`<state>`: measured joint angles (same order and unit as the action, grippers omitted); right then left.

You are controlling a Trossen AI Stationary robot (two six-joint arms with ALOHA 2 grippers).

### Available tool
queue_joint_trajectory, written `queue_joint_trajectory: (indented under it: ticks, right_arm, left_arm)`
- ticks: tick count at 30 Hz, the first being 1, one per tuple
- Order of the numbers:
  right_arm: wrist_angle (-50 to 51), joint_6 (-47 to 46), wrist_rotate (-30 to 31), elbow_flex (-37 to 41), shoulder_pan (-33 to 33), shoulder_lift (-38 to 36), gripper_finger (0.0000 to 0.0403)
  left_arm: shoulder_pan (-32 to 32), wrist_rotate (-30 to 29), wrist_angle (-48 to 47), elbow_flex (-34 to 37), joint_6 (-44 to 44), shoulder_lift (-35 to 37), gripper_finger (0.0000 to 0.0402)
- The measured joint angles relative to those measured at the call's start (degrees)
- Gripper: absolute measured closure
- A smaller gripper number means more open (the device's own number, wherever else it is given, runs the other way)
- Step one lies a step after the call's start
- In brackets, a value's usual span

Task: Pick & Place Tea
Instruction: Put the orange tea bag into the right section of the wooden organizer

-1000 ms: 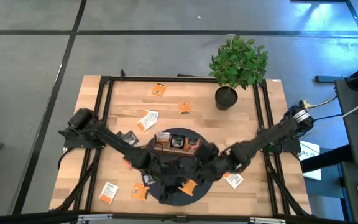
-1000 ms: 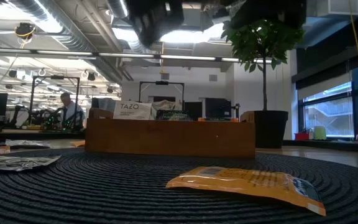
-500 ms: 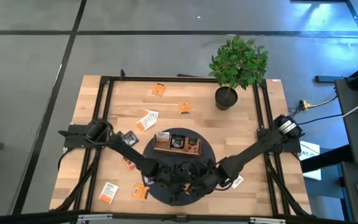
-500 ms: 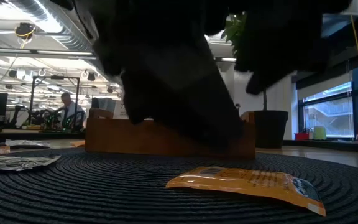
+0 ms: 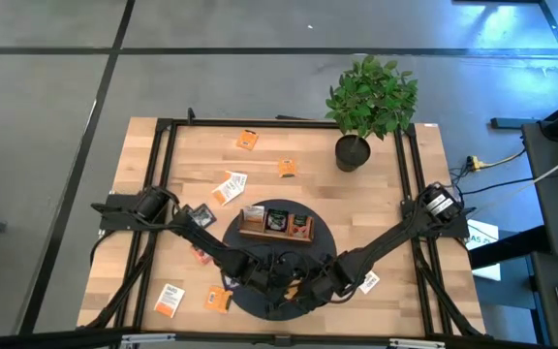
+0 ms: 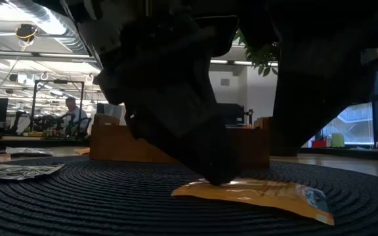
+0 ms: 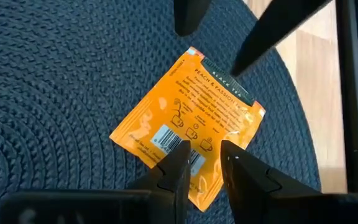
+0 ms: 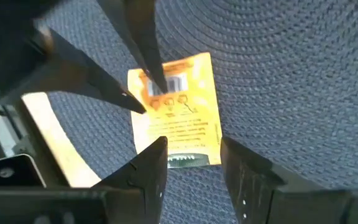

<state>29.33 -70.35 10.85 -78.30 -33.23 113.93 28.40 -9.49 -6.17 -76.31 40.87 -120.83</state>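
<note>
Orange sachet (image 7: 188, 127) lying flat on dark woven mat (image 7: 55, 93). Left gripper (image 7: 202, 152) fingers standing slightly parted over its barcode end; right gripper (image 8: 193, 149) fingers spreading astride the opposite end.

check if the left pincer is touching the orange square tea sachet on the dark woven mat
Touching. The left wrist view shows the left pincer with its fingertips pressed on the orange square tea sachet at its barcode edge, open astride it; the low view agrees.

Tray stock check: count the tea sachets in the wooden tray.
3 visible from above, one per compartment of the wooden tray: left sachet, middle sachet, right sachet. Others may be hidden behind these.
</note>
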Motion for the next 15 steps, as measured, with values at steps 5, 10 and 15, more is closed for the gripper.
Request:
queue_joint_trajectory:
  ticks: [5, 10, 15]
  right_arm:
    - [0.12, -0.12, -1.85, 0.0, -0.02, 0.09, 0.0253]
    - [0.37, -0.12, -2.99, 0.0, -0.02, 0.09, 0.0253]
    - [0.78, 0.06, -2.99, 0.0, 0.0, 0.09, 0.0253]
  left_arm:
    - [0.04, 0.88, 1.71, -0.21, 0.41, -1.51, 0.0315]
    - [0.02, 1.09, 2.36, -0.19, 0.4, -1.71, 0.0315]
    - [0.02, 1.3, 2.58, -0.14, -0.82, -1.8, 0.0315]
